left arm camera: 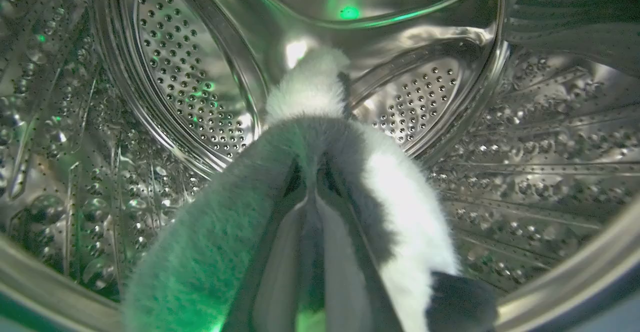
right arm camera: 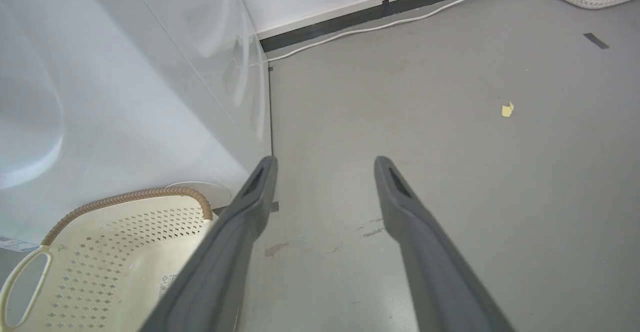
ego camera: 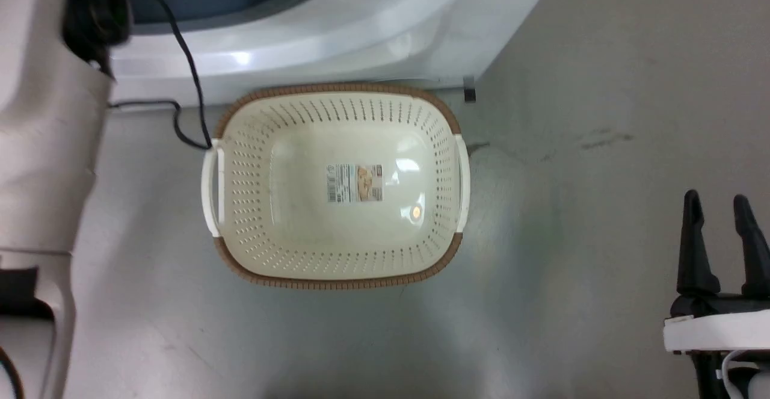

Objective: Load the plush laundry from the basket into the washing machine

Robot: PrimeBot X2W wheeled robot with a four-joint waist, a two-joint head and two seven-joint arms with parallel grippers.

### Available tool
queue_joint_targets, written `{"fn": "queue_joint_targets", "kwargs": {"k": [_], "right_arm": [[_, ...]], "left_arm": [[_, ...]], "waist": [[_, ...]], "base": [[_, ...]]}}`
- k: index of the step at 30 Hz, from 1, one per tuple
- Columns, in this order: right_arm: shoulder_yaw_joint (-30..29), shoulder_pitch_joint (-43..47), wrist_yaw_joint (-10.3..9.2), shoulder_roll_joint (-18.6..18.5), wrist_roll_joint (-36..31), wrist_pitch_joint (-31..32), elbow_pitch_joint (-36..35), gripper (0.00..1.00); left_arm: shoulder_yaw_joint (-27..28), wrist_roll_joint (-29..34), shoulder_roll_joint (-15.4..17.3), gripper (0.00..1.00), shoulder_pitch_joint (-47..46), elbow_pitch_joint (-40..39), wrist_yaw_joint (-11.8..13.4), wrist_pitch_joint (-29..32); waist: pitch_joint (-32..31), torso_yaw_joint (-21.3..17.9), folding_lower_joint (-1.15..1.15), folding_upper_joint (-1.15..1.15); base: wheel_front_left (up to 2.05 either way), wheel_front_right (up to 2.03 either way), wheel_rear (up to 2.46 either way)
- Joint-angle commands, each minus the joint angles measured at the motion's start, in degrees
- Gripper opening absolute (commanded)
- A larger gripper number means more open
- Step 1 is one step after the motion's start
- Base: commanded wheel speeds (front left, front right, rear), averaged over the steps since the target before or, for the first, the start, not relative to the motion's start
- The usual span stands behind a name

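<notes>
Left wrist view: clenching plush laundry (left arm camera: pixel 310 96) in left gripper (left arm camera: pixel 311 174), twelve o'clock, deep inside washing machine (left arm camera: pixel 190 71) for dropping.

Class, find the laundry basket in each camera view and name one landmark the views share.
Head view: the basket sits centre, just before the washing machine.
Left wrist view: the camera looks into the drum at the plush laundry.
Right wrist view: the basket is at lower left.
Shared landmark: the washing machine, its white body in head and right wrist views, its drum in the left.
</notes>
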Motion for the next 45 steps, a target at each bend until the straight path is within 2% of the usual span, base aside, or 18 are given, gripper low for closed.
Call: {"fn": "queue_joint_targets", "kwargs": {"k": [1, 15, 22, 23, 24, 30, 40, 45], "right_arm": [[-0.2, -0.9, -0.04, -0.3, 0.1, 0.1, -0.9, 1.00], [-0.8, 0.2, -0.04, -0.8, 1.4, 0.6, -7.3, 1.00], [-1.5, 0.7, -0.04, -0.7, 1.5, 0.9, -8.6, 1.00], [-1.5, 0.7, -0.04, -0.7, 1.5, 0.9, -8.7, 1.00], [-1.5, 0.7, -0.04, -0.7, 1.5, 1.0, -8.7, 1.00], [-1.5, 0.4, -0.04, -0.6, 1.4, 1.2, -8.9, 1.00], [-1.8, -1.3, -0.04, -1.5, 0.9, 1.5, -8.4, 1.00], [-2.0, -1.6, -0.04, -1.6, 0.6, 2.0, -8.2, 1.00]], "left_arm": [[0.6, 0.6, 0.7, 0.00, -2.2, -0.2, 0.1, -0.2], [1.8, 1.9, 4.0, 0.00, -14.3, -1.2, 2.0, 2.8], [2.0, 1.8, 3.5, 0.00, -17.0, 0.0, 3.7, 3.8], [2.0, 1.7, 3.3, 0.15, -17.1, 0.3, 3.7, 3.8], [1.9, 1.6, 3.2, 1.00, -17.3, 0.6, 3.6, 3.8], [1.5, 0.9, 2.1, 1.00, -17.9, 2.9, 2.5, 3.5], [-0.6, 0.3, -1.0, 1.00, -13.9, 7.5, -2.2, -0.8], [-1.2, 0.3, -2.6, 1.00, -11.6, 9.0, -3.4, -1.9]], "waist": [[2.9, -0.6, -0.01, 0.00], [11.6, -2.6, -0.01, 0.00], [13.5, -2.2, -0.01, 0.00], [13.6, -2.1, -0.01, 0.00], [13.7, -2.1, -0.01, 0.00], [13.5, -1.6, -0.01, 0.00], [8.6, 0.3, -0.01, 0.00], [6.3, 1.5, -0.01, 0.00]], "base": [[0.00, 0.00, 0.00], [0.00, 0.00, 0.00], [0.00, 0.00, 0.00], [0.00, 0.00, 0.00], [0.00, 0.00, 0.00], [0.00, 0.00, 0.00], [0.00, 0.00, 0.00], [0.00, 0.00, 0.00]]}}
